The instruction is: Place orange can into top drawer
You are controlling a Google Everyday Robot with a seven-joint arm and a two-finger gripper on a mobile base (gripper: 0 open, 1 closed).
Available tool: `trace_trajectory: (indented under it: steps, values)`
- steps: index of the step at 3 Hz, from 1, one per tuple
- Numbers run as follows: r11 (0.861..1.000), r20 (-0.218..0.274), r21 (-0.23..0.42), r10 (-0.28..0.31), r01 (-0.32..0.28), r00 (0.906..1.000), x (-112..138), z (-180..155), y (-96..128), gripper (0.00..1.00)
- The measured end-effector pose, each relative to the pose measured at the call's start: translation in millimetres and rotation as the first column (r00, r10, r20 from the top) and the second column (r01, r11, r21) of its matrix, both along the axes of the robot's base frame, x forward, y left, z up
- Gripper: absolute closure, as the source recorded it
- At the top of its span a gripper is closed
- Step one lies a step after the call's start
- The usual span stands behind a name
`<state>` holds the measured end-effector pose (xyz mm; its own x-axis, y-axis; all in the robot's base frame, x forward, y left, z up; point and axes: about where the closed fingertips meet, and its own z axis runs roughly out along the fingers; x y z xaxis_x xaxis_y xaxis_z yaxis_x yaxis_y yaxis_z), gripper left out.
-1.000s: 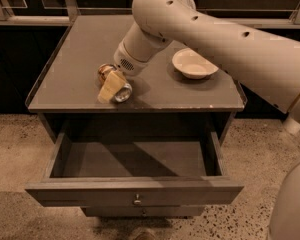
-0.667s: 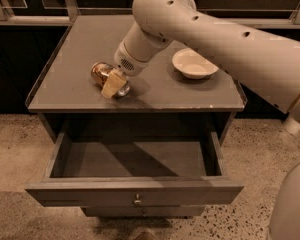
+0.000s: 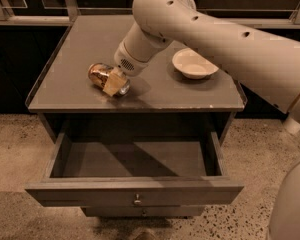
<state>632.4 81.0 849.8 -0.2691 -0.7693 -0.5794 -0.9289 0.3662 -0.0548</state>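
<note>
The orange can (image 3: 99, 75) lies on its side on the grey cabinet top (image 3: 65, 79), near the front left, with one silver end facing the front. My gripper (image 3: 113, 85) comes down from the upper right and sits over the can's right half, covering part of it. The top drawer (image 3: 135, 191) is pulled wide open below the cabinet top, its inside bare, with a small metal knob (image 3: 137, 200) at the centre of its front.
A round cream bowl (image 3: 194, 63) stands on the right of the cabinet top. My arm (image 3: 225, 34) crosses above the back right. A narrower lower drawer front (image 3: 142, 212) sits under the open drawer. Speckled floor surrounds the cabinet.
The can's brown body shows more to the left of the gripper than a second ago. The gripper has shifted only slightly. The drawer and bowl have not moved.
</note>
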Motion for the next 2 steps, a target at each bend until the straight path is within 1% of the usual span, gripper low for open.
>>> trace_trajectory:
  steps: [1,2]
  values:
    - [1.0,-0.002,0.019,0.012,-0.012,0.9999,-1,0,1,1.0]
    - [0.996,0.015,0.074,0.054,-0.055,0.9984,-18,17,-13,1.0]
